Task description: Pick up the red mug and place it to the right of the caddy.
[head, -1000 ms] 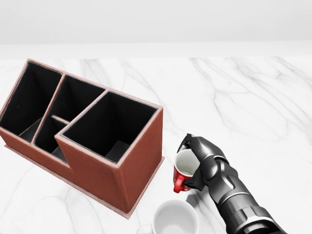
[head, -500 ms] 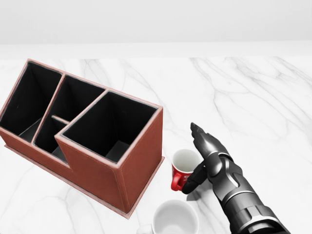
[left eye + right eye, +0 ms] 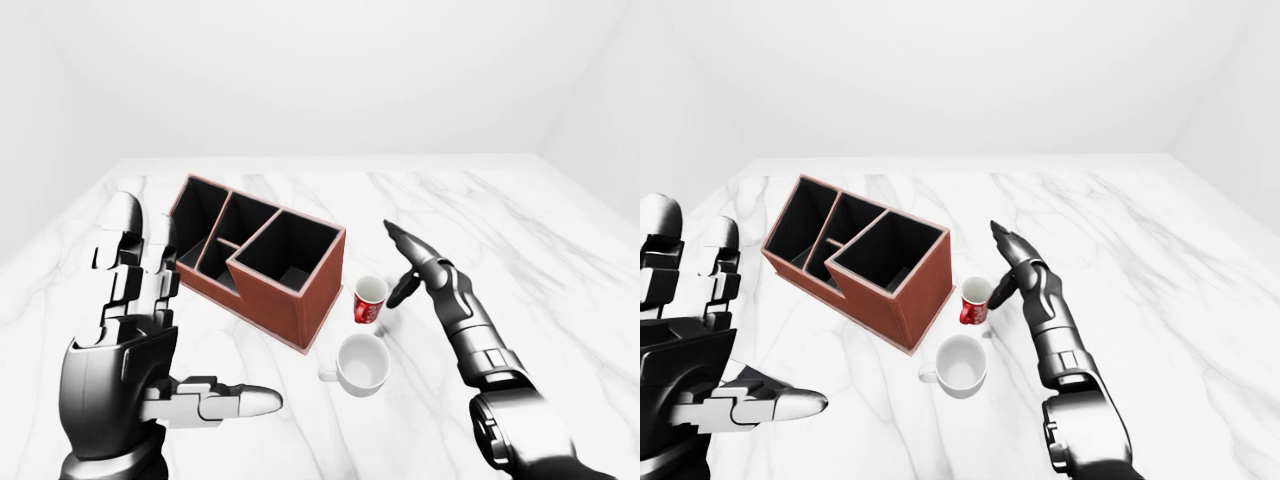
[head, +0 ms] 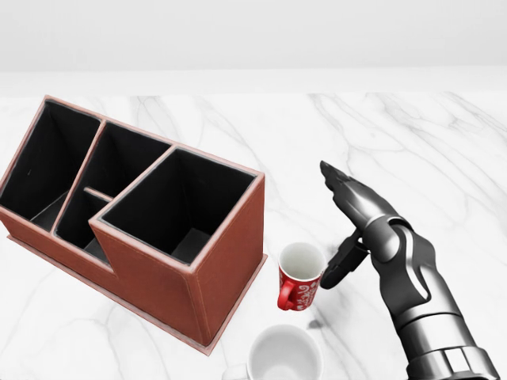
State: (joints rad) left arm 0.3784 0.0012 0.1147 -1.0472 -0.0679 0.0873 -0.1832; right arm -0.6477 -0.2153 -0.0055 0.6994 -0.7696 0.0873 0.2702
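The red mug (image 4: 299,278) stands upright on the marble counter (image 4: 444,150), just beside the caddy (image 4: 142,229) on its right in the head view, with a white mug (image 4: 283,356) close below it. That is where the task wants it, so the step in hand looks like letting go and clearing away. To do it well, the right hand (image 4: 356,226) should lift up and off to the right, keeping its thumb from catching the rim or the handle (a nudge could tip the mug toward the white one).

The right hand's fingers (image 4: 342,184) are stretched out flat and close together, holding nothing, pointing toward the top of the head view; the dark thumb hangs down very near the mug's right side, and I cannot tell whether it touches. The left hand (image 3: 135,340) is raised at the left of the left-eye view, fingers upright and spread, thumb out, empty.
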